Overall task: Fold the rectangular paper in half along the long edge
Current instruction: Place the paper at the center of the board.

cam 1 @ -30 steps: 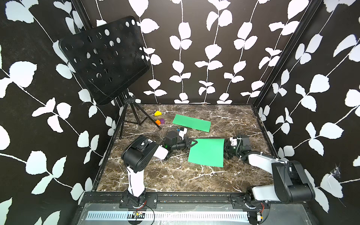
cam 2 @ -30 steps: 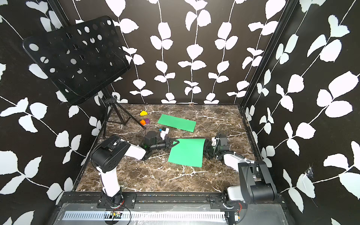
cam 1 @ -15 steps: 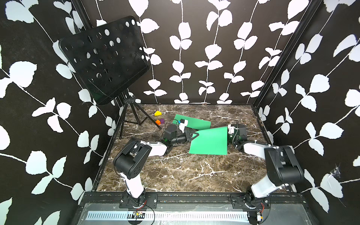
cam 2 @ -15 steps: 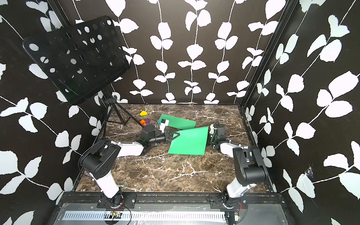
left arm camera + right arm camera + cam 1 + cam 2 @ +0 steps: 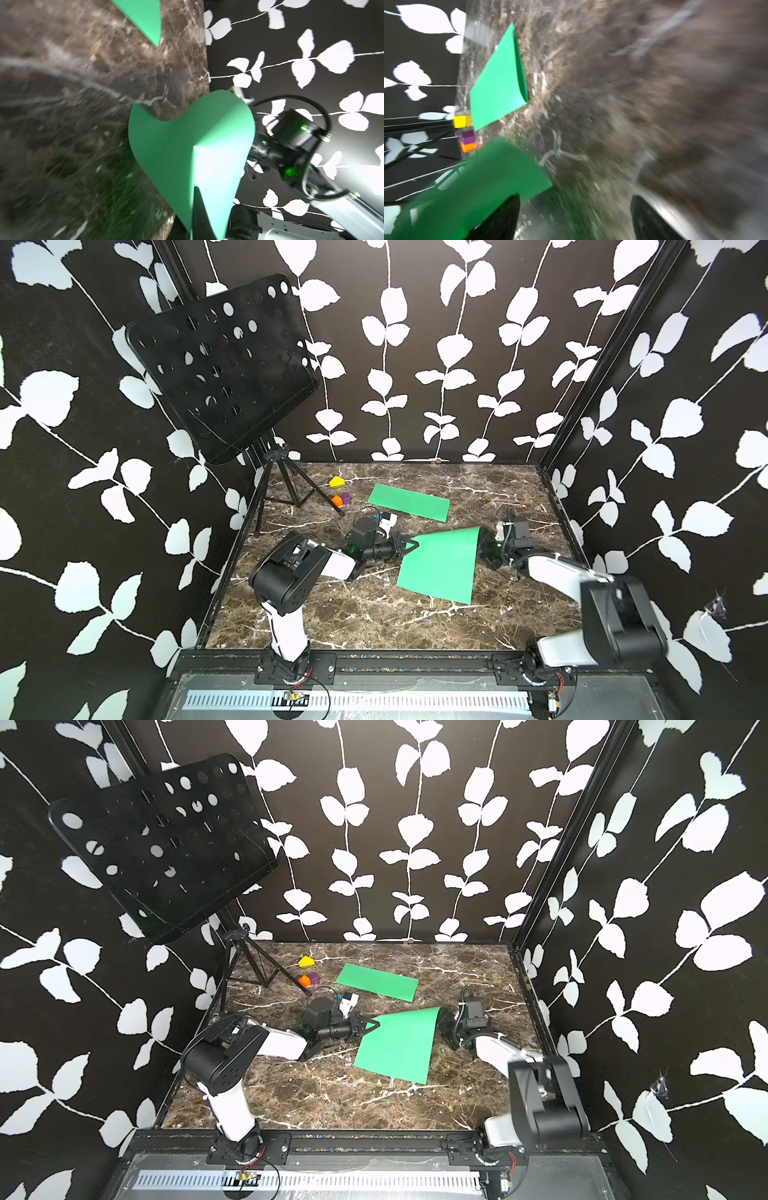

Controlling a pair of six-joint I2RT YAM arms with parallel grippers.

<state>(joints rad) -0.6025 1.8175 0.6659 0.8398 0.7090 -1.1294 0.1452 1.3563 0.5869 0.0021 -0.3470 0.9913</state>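
A green paper [image 5: 440, 568] [image 5: 397, 1050] is seen in both top views over the marble table [image 5: 374, 622], well apart from the stand [image 5: 286, 485]. Three blocks are set near the stand's legs: a yellow one [image 5: 336, 482], an orange one [image 5: 337, 500] and a purple one [image 5: 345, 498] touching the orange. A folded sheet [image 5: 409, 502] of the same green is laid just beyond the blocks from the stand, and the paper is found farther from the stand than that sheet, apart from it. The paper's corner nearest the stand is pinched by the left gripper [image 5: 415, 546] [image 5: 376, 1026], whose fingers are clenched on it. In the left wrist view the paper [image 5: 187, 145] is shown raised and bowed above one black finger [image 5: 199, 214]. The next corner along the same edge, farther from the stand, is curled upward just beside the right gripper [image 5: 483, 548]. That gripper's fingers are spread wide and released. In the right wrist view [image 5: 575, 197] the paper [image 5: 483, 180] is seen blurred against one finger [image 5: 504, 216], while the other finger [image 5: 652, 220] is kept well apart from it. The part of the paper farthest from the stand is raised off the table. A green light [image 5: 291, 172] is shown lit on the right arm's wrist.
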